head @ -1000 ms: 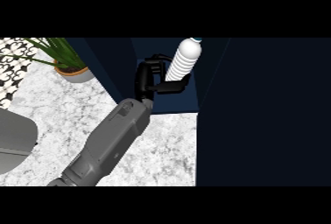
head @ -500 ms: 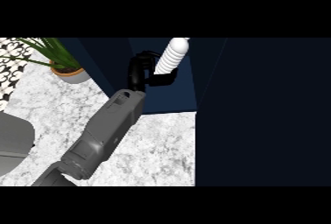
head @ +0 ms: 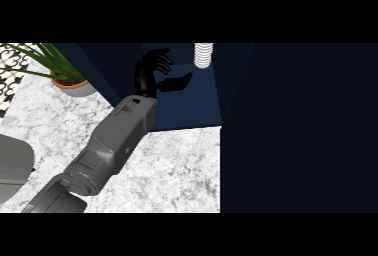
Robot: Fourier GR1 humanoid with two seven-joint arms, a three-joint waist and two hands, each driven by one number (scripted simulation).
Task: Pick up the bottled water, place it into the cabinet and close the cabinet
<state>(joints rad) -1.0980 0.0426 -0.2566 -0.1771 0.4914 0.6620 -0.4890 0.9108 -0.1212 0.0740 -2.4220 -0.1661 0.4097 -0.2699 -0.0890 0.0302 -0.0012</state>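
The bottled water (head: 203, 55), white and ribbed, stands upright deep inside the dark blue cabinet (head: 184, 107), with its upper part cut off at the view's top. My left hand (head: 151, 75) is inside the cabinet, just left of the bottle and apart from it. Its fingers point right and its thumb (head: 177, 82) is spread toward the bottle, so the hand is open and holds nothing. The grey forearm (head: 118, 140) runs in from the lower left. My right hand does not show.
A potted plant (head: 70, 82) stands on the marble counter (head: 170, 170) left of the cabinet. A grey rounded object (head: 11, 170) sits at the left edge. A tall dark panel (head: 303, 125) fills the right side of the view.
The hand carried the bottle deeper into the cabinet, then let go of it. Its fingers have spread and it now sits to the bottle's left.
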